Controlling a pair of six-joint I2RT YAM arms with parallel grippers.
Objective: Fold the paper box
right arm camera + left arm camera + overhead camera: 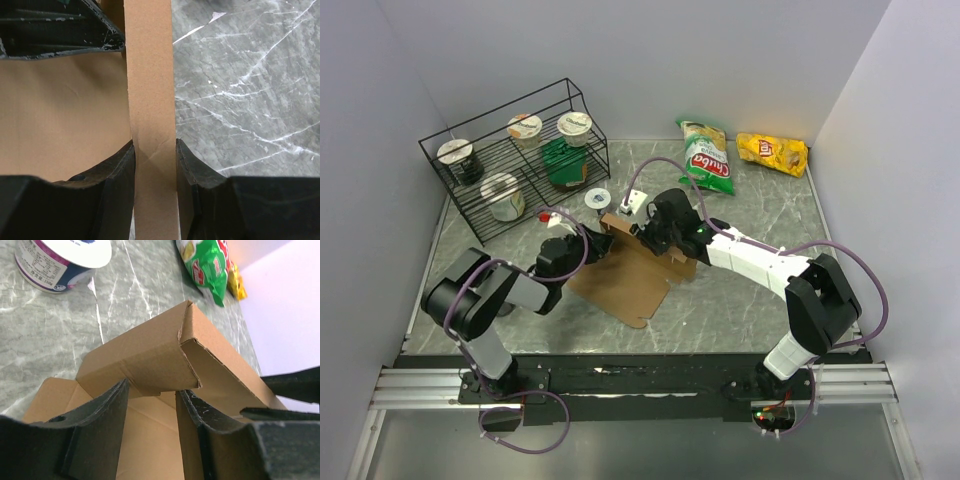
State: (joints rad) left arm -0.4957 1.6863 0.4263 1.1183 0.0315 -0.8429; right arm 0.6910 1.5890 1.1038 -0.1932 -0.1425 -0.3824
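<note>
Pinching a raised flap of the box (150, 75), right fingers (115, 180) showed this in their wrist view. Left fingers (105, 415) straddled a folded wall, hold unclear. Box lay just right of the rack (492, 112); yellow bag (772, 153) print unreadable.

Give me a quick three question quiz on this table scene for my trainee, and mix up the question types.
1. True or false: the right gripper is clamped on a strip of the cardboard box.
2. Which colour is the chip bag nearest the right wall? A green, B yellow, C red.
3. What holds the cups?

Key: 1 true. 2 B. 3 the black wire rack.
</note>
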